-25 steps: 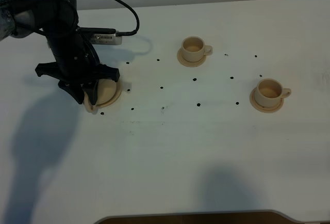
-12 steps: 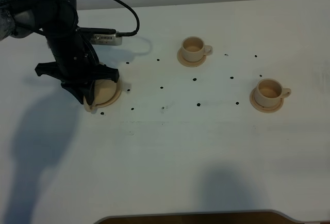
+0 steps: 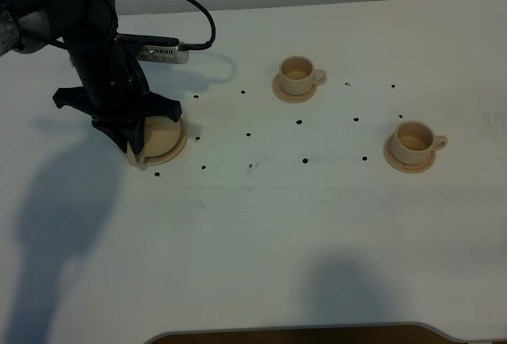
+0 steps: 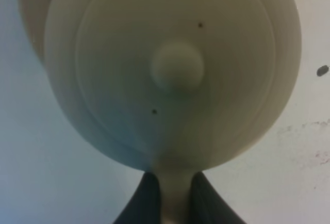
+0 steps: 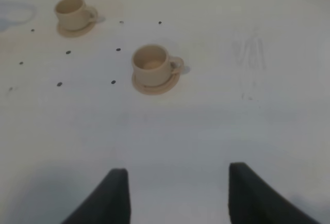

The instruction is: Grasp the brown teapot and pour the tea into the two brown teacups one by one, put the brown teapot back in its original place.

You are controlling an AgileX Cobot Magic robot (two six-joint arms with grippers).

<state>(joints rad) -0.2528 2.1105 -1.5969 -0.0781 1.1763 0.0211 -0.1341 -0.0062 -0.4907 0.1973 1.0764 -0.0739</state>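
Pinching handle of lidded brown teapot point(image 4: 175, 69), left claw point(image 4: 174, 203), right claw point(image 5: 178, 193) spread wide.

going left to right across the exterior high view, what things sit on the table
wide saucer → back teacup → right teacup

Bare table point(image 3: 261, 233) up front, far teacup point(image 3: 298, 73) and right teacup point(image 3: 413, 141) well apart

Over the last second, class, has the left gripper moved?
Yes, slightly: against the wide saucer, the left gripper, shut on the brown teapot, has shifted toward the top of the high view, backward or upward.
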